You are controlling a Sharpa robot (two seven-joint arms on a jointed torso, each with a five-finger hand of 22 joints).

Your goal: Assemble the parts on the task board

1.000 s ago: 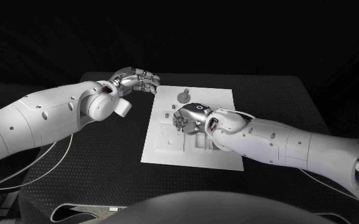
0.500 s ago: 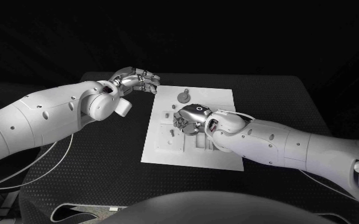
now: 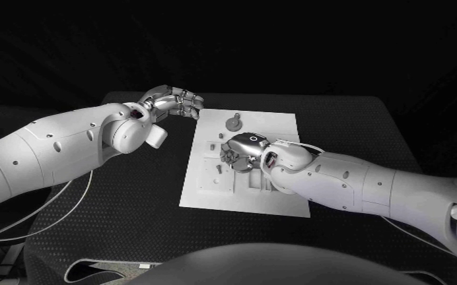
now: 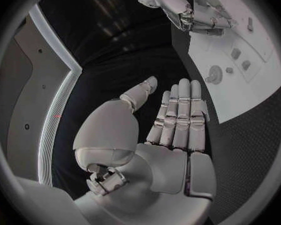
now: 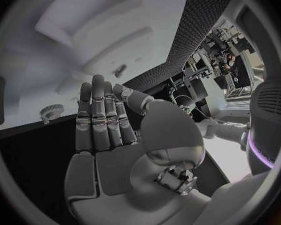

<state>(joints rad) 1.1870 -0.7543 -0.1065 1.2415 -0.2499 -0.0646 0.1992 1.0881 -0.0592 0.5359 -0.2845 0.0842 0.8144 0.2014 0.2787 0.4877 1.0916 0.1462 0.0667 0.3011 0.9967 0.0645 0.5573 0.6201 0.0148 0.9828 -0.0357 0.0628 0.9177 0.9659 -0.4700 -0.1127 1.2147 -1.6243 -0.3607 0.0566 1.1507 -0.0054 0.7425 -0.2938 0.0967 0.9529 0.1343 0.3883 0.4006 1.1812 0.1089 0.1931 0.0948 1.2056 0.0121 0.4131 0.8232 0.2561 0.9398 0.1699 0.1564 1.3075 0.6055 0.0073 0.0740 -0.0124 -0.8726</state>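
A white task board (image 3: 278, 202) lies lengthwise in the middle of a black table (image 3: 124, 232). The robot's right hand (image 3: 242, 151) hangs low over the middle of the board, and over the last second it has crept slightly toward the board's near edge and then held there, so it seems to be settling over a spot rather than travelling. From its own wrist camera the right hand (image 5: 109, 135) is flat, fingers straight and side by side, nothing in the palm; whether the fingertips touch the board cannot be told. The left hand (image 3: 174, 102) has not moved: it hovers over the table just beyond the board's far left corner, fingers extended and together, thumb apart, holding nothing. A round, gear-like part (image 3: 234, 124) stands near the board's far edge, a little beyond the right hand and not touched by it; the left wrist view shows the same part (image 4: 213, 75) with small pieces (image 4: 240, 58) set in the board beside it. With both hands empty, no part looks picked up yet, and the assembly seems still at an early stage.
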